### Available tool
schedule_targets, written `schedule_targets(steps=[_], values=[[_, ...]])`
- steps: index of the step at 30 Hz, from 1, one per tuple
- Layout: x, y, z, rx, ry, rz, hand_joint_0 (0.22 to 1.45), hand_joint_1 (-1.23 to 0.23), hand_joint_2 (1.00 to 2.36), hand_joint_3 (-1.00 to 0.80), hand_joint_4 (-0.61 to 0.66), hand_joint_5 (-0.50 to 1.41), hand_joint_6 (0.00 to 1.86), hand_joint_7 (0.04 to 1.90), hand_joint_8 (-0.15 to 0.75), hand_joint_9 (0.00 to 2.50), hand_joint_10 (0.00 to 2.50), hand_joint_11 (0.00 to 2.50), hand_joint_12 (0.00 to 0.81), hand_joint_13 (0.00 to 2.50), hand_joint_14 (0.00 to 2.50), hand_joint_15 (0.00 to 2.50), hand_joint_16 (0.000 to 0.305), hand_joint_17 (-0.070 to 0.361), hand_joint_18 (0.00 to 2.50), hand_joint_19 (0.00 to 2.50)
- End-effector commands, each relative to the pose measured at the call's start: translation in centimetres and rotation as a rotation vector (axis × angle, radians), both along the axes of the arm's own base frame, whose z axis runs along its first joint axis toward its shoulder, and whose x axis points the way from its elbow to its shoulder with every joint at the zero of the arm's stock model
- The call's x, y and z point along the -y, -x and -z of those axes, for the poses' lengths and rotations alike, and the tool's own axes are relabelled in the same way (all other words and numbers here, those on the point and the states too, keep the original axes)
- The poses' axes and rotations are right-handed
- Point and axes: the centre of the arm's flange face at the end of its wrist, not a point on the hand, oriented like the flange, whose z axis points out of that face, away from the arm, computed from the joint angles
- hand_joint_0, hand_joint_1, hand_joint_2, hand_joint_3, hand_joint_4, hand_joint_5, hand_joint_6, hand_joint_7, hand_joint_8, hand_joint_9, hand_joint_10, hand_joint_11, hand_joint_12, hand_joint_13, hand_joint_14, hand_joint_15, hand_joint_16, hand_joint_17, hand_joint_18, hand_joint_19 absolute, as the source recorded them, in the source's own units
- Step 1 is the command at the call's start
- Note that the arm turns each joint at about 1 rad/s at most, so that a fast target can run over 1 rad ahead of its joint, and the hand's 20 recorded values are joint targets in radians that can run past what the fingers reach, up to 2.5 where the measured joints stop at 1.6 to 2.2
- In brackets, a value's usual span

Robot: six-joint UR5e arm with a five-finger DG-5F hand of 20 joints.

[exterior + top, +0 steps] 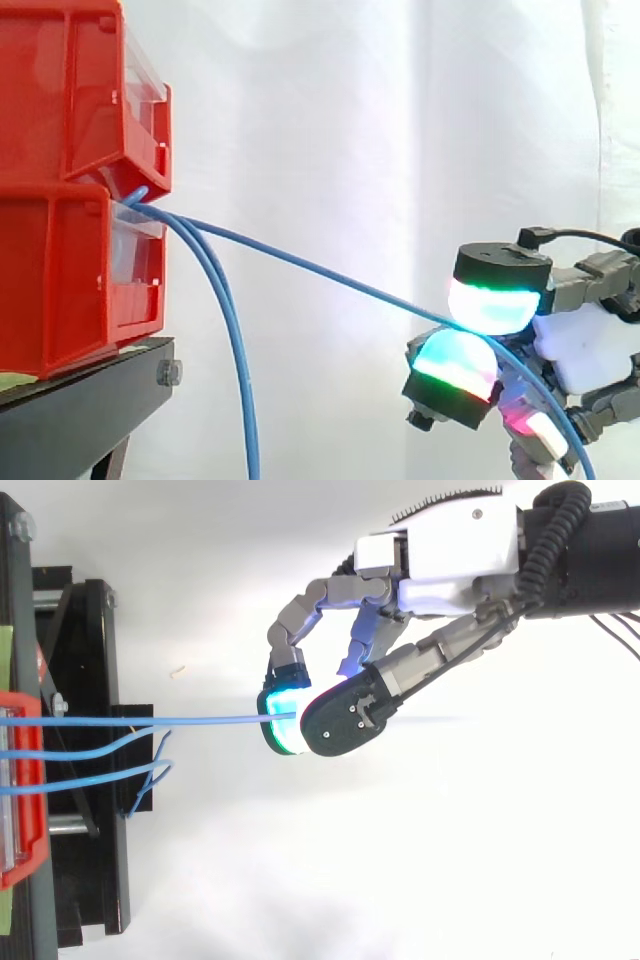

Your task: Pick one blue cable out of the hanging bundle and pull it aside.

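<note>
Hand [455,545] pinching one blue cable [200,720] between my pads [490,305], taut from stacked red bins [60,100]; other cables [246,400] hang slack.

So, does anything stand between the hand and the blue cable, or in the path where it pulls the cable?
Nothing visible does. The hand already pinches one blue cable between its pads, and it runs in a straight line from the red bins. The other blue cables hang apart, near the bins.

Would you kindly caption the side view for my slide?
Hand pinches one blue cable, stretched taut from the stacked red bins.
</note>
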Motion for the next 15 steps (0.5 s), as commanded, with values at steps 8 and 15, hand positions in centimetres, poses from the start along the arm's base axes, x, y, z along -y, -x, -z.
schedule_targets(steps=[8,15], values=[[-0.03,-0.01,-0.01,0.000,0.000,-0.001,0.56,-0.72,1.10,-0.09,-0.18,-0.02,0.85,1.06,0.313,1.14,0.01,0.42,0.394,0.98,0.02,0.55,0.064,0.144,0.88,0.46],[-0.01,0.03,0.06,-0.001,0.000,0.001,0.56,-0.72,1.10,-0.09,-0.19,-0.02,0.85,1.06,0.314,1.15,0.01,0.42,0.396,0.99,0.02,0.54,0.064,0.144,0.88,0.46]])
